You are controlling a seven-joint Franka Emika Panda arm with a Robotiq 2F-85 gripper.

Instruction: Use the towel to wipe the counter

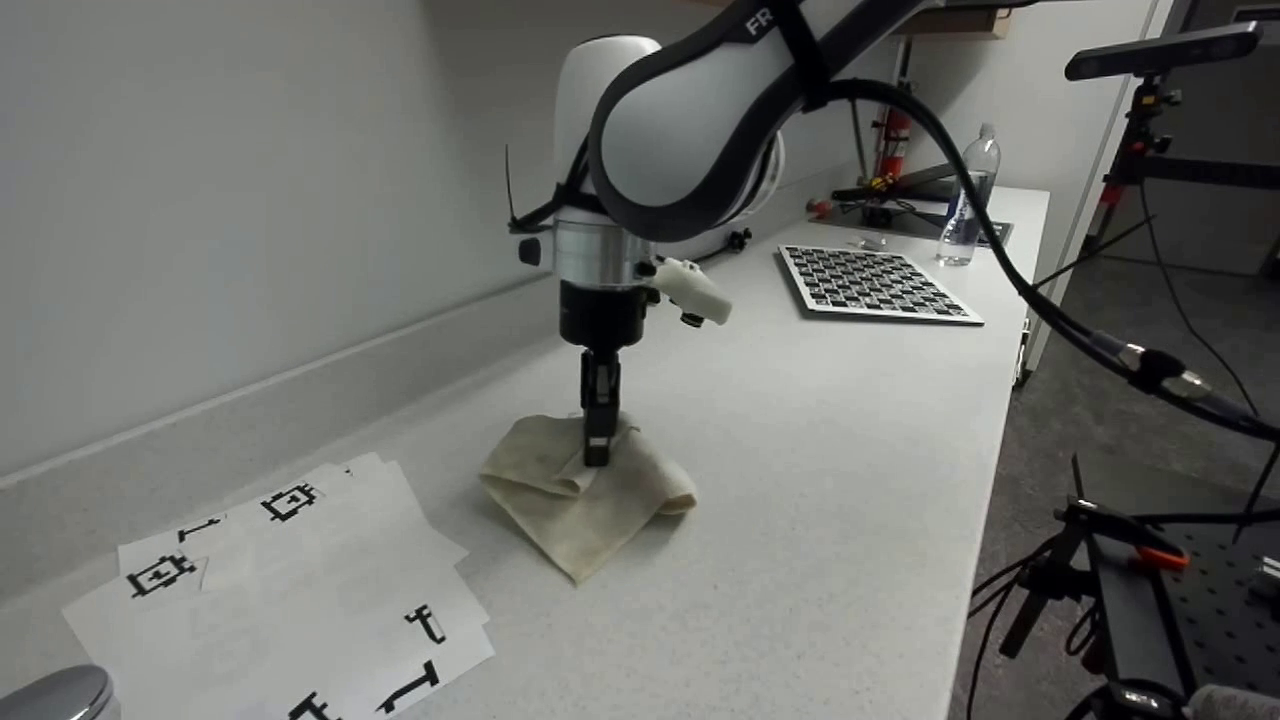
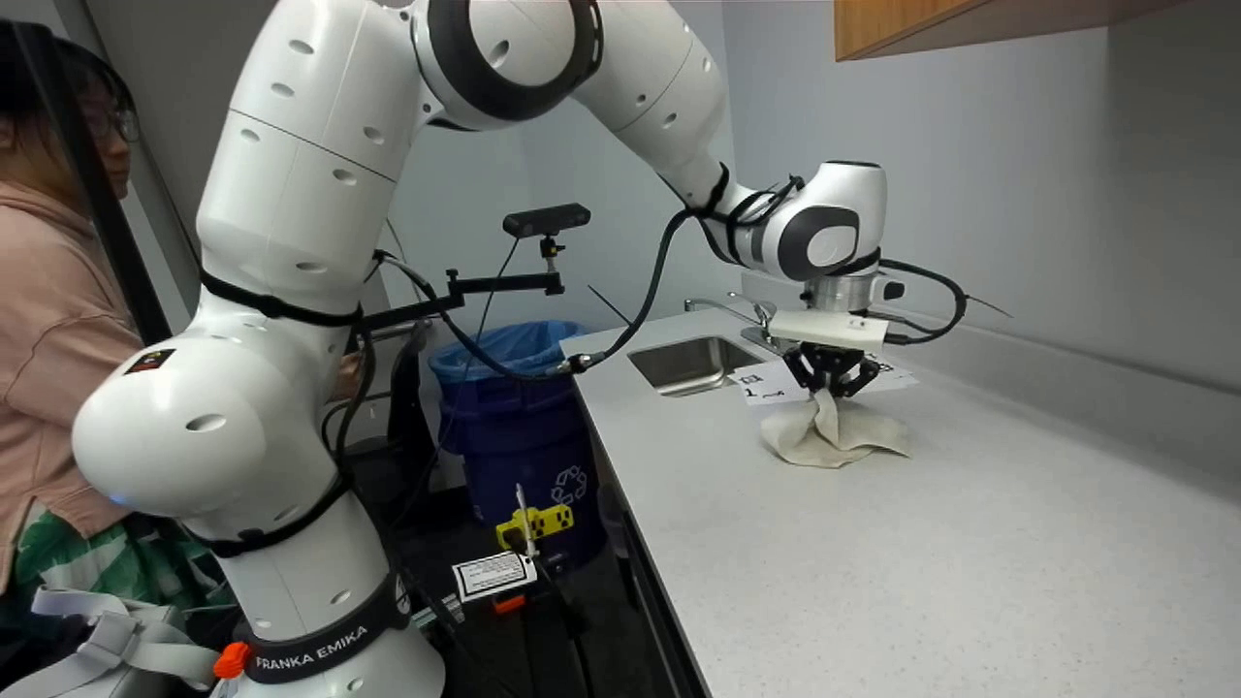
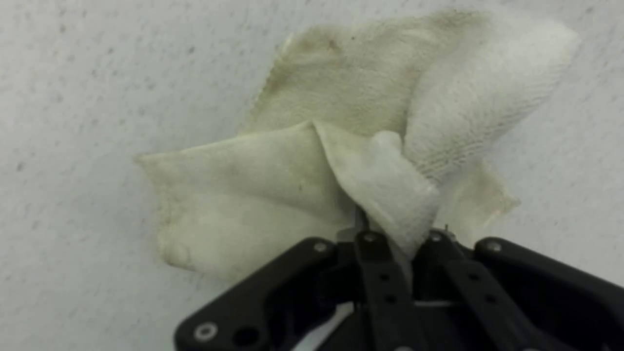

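A pale beige towel lies crumpled on the white speckled counter (image 1: 800, 560); the towel shows in both exterior views (image 1: 580, 535) (image 2: 819, 448). My gripper (image 1: 597, 455) points straight down at the towel's middle; it also shows in an exterior view (image 2: 829, 386). In the wrist view, a raised fold of the towel (image 3: 273, 195) is pinched between the black fingers of the gripper (image 3: 399, 231). The fingertips are partly hidden by the cloth. The rest of the towel spreads around them on the counter (image 3: 73, 219).
White printed papers (image 1: 300, 590) lie beside the towel, near a sink (image 2: 693, 361). A checkered board (image 1: 880, 285) and a water bottle (image 1: 965, 215) stand farther along the counter. A wall (image 1: 250, 200) runs along the back. A person (image 2: 58, 320) is behind the arm.
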